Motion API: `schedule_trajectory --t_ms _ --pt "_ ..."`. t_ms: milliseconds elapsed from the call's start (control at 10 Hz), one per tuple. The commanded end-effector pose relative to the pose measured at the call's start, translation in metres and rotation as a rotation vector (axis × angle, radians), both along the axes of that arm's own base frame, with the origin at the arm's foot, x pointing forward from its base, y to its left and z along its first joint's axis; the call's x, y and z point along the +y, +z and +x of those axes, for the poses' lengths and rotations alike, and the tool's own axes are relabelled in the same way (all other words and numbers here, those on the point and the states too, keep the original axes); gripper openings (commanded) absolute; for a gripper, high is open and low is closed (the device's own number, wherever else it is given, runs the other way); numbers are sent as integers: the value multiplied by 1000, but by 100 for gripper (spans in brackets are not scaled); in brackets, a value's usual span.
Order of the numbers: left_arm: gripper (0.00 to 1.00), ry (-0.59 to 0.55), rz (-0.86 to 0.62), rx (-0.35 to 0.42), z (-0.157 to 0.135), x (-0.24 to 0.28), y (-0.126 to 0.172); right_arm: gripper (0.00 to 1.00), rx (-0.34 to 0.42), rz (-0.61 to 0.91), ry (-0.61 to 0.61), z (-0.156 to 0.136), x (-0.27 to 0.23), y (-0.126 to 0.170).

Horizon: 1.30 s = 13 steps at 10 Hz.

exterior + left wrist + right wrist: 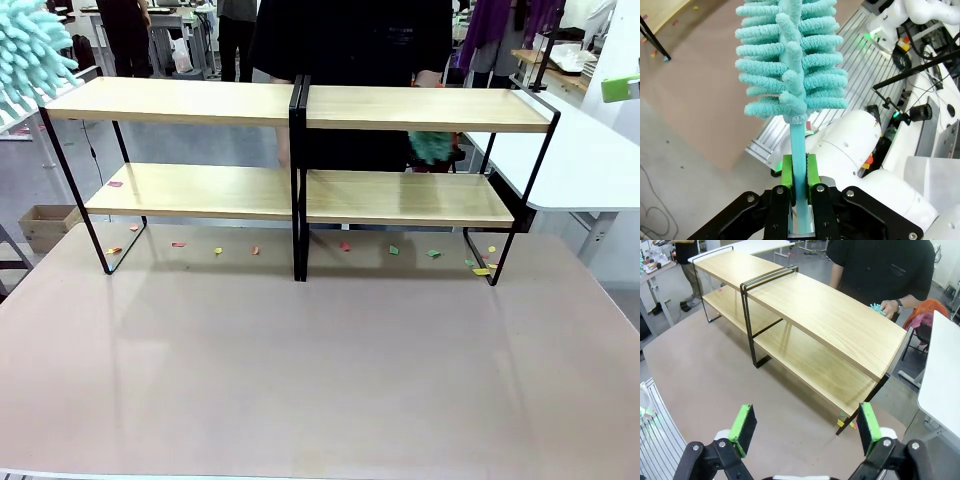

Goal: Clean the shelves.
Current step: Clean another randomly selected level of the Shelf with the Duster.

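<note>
The shelves (300,105), two joined light wood racks in black frames, span the far half of the table; the right wrist view sees them from above (825,315). My left gripper (799,182) is shut on the thin handle of a teal fluffy duster (790,65). Its head pokes in at the top left of the front view (30,45), left of the top board and apart from it. My right gripper (802,427) hangs open and empty above the table, near the shelves' right end. Behind the shelves a person holds another teal duster (432,148) by the lower right board.
Small coloured scraps (345,247) lie on the beige tabletop (320,360) under the shelves, and one pink scrap (115,184) lies on the lower left board. A white table (580,160) stands at the right. A cardboard box (45,225) sits on the floor at left.
</note>
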<state>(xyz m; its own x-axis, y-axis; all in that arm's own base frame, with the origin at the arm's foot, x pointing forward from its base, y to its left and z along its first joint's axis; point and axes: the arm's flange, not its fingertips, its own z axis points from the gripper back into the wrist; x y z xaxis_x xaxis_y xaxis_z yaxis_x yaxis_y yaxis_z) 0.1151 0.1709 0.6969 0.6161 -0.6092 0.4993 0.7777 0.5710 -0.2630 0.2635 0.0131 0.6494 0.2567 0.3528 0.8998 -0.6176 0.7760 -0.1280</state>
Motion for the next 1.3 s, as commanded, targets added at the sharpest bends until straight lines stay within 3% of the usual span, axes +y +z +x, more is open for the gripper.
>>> schedule_trajectory --t_ms 0,600,700,900,1200 --pt "13 -15 -10 -14 -10 3 5 100 -2 5 4 1 -1 1" --pt "13 -12 42 -22 0 -13 -4 100 -2 5 4 1 -1 1" --pt "13 -54 60 -13 -8 -19 -12 100 -2 5 4 1 -1 1" --pt "13 -16 115 2 -17 -28 -27 100 -2 5 4 1 -1 1" --pt "13 -65 129 97 -14 -63 -72 100 -2 5 4 1 -1 1"
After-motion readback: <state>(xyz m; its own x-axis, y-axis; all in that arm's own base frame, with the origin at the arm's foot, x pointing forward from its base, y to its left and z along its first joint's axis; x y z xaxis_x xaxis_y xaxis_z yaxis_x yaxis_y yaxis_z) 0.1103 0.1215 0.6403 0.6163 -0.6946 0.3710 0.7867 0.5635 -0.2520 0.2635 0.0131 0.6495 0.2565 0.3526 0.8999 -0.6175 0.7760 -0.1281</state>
